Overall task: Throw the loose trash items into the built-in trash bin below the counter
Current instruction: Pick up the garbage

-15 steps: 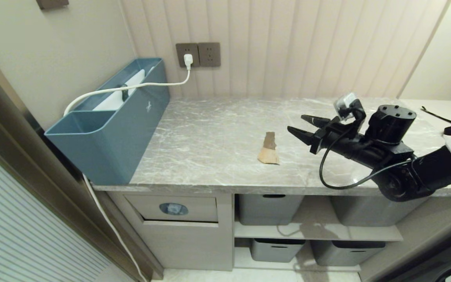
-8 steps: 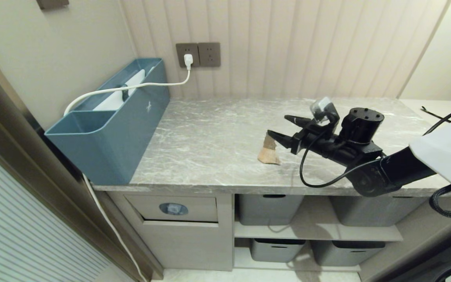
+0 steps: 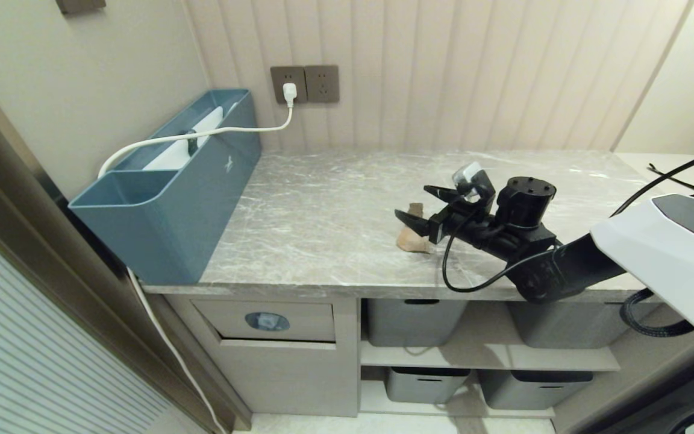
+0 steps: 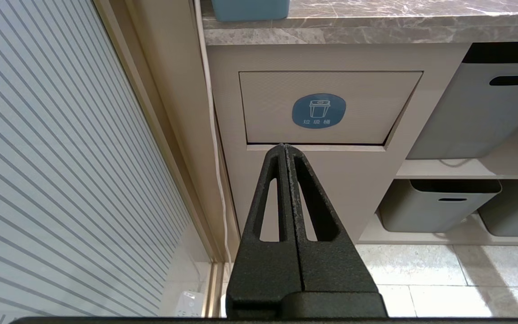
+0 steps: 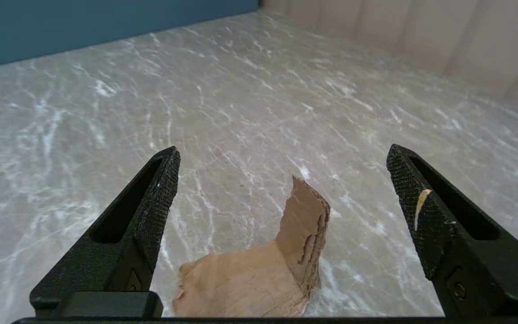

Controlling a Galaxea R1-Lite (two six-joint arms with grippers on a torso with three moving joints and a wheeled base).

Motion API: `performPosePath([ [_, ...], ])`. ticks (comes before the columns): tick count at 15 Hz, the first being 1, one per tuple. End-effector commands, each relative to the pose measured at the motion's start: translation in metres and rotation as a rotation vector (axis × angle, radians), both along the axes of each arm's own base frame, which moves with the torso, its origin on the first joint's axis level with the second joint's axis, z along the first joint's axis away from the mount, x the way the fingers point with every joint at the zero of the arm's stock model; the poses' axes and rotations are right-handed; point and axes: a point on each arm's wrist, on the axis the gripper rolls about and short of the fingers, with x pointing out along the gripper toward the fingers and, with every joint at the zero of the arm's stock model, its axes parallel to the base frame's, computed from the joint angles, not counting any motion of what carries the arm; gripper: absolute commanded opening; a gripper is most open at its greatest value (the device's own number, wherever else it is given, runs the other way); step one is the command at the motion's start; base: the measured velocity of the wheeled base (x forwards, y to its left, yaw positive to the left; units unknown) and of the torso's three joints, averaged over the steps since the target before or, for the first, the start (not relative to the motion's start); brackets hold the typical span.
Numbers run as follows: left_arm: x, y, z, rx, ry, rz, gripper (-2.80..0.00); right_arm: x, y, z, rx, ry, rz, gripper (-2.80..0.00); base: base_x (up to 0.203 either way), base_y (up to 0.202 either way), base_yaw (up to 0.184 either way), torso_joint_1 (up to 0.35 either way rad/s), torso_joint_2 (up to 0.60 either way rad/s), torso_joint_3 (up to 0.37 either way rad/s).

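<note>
Right wrist view: right gripper jaws spread wide, straddling the cardboard scrap, nothing grasped. Scrap lies on the counter near its front edge. Left gripper clenched, empty, before the built-in trash bin flap.

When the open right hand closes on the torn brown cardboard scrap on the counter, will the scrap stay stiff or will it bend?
The torn tan-brown cardboard scrap will probably bend: it is thin, with one flap already folded up. It looks light, so it may slide on the smooth grey marble-patterned counter if pushed. Its ragged edge suggests it could tear further. The right hand is open around it.
</note>
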Motion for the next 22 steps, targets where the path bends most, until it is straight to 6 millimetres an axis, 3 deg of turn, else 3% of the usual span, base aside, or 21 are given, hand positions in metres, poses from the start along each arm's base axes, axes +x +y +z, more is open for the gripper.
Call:
performPosePath([
  [1, 0.0, 0.0, 0.0, 0.0, 0.0, 0.002, -2.8, 0.008, 0.003, -0.005, 0.004, -0.008, -0.013, 0.0, 0.0, 0.0, 0.0, 0.0, 0.0, 0.0],
  [12, 0.0, 0.0, 0.0, 0.0, 0.0, 0.002, -2.8, 0.017, 0.001, -0.018, -0.004, 0.039, -0.024, 0.0, 0.0, 0.0, 0.0, 0.0, 0.0, 0.0],
  [13, 0.0, 0.0, 0.0, 0.0, 0.002, 0.001, -2.8, 0.017, 0.001, -0.018, -0.005, 0.037, -0.024, -2.8, 0.0, 0.0, 0.0, 0.0, 0.0, 0.0],
  [22, 0.0, 0.0, 0.0, 0.0, 0.0, 0.001, -2.8, 0.019, 0.008, -0.01, -0.002, 0.053, -0.007, -2.8, 0.0, 0.0, 0.0, 0.0, 0.0, 0.0],
])
